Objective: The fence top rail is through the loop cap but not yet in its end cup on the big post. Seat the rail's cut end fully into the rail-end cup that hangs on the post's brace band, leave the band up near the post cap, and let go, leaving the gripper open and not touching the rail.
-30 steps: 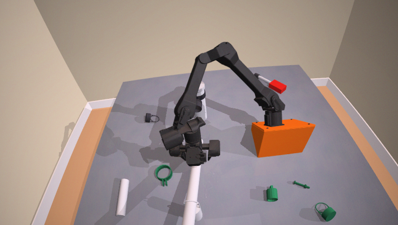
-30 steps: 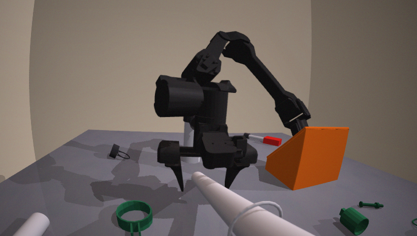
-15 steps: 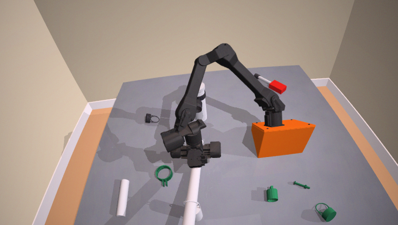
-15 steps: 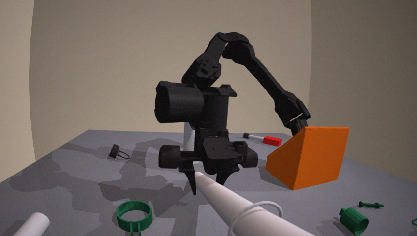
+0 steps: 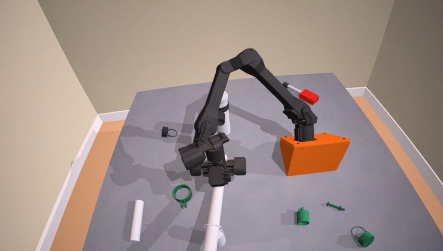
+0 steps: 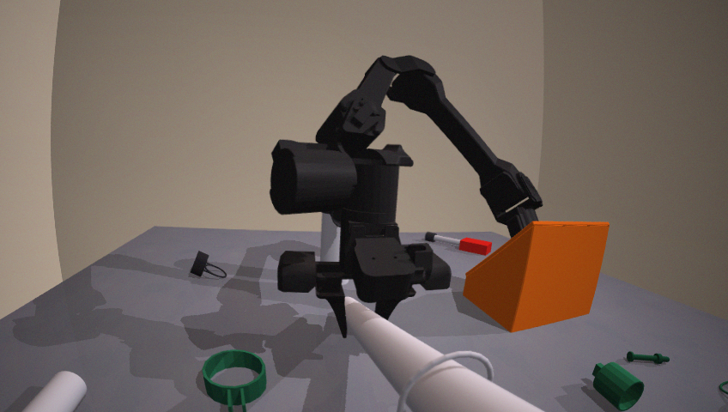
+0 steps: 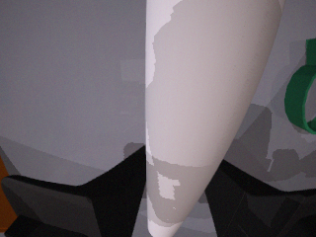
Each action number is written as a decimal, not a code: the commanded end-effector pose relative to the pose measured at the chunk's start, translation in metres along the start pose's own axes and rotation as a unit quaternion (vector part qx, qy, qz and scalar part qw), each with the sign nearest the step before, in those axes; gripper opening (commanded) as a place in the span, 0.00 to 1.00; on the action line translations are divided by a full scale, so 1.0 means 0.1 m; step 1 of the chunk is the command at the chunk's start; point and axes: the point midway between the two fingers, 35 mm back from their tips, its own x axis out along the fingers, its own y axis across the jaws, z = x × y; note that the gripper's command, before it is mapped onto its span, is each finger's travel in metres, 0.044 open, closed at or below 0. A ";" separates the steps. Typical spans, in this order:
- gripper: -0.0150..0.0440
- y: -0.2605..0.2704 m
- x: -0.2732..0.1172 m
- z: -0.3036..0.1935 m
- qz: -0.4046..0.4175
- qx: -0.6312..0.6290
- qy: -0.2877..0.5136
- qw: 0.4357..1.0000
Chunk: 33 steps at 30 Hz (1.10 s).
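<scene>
The long white rail (image 5: 216,202) (image 6: 391,344) (image 7: 197,89) runs from the front towards the big post and passes through the loop cap's thin ring (image 6: 462,353). My gripper (image 6: 362,324) (image 7: 174,153) is shut on the rail near its cut end, one finger on each side. The cut end shows just past the fingers in the wrist view and is outside the end cup. The big white post (image 5: 227,125) (image 6: 329,239) stands behind the gripper. Its black brace band (image 5: 224,107) is up near the post cap (image 5: 224,96), with the black rail-end cup (image 5: 221,118) partly hidden by the arm.
A green ring clamp (image 5: 182,193) (image 6: 234,378) (image 7: 297,99) and a short white tube (image 5: 136,220) lie left. A black loop cap (image 5: 164,132) (image 6: 199,263) lies back left. The orange base block (image 5: 314,158) (image 6: 556,275), a green cup (image 5: 302,216) and a red-handled tool (image 5: 309,96) are right.
</scene>
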 end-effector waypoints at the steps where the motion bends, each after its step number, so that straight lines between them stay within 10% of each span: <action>1: 0.25 0.00 -0.09 -0.02 0.000 -0.003 0.014 1.000; 33: 0.25 0.00 -0.82 -0.38 -0.001 0.000 0.172 0.985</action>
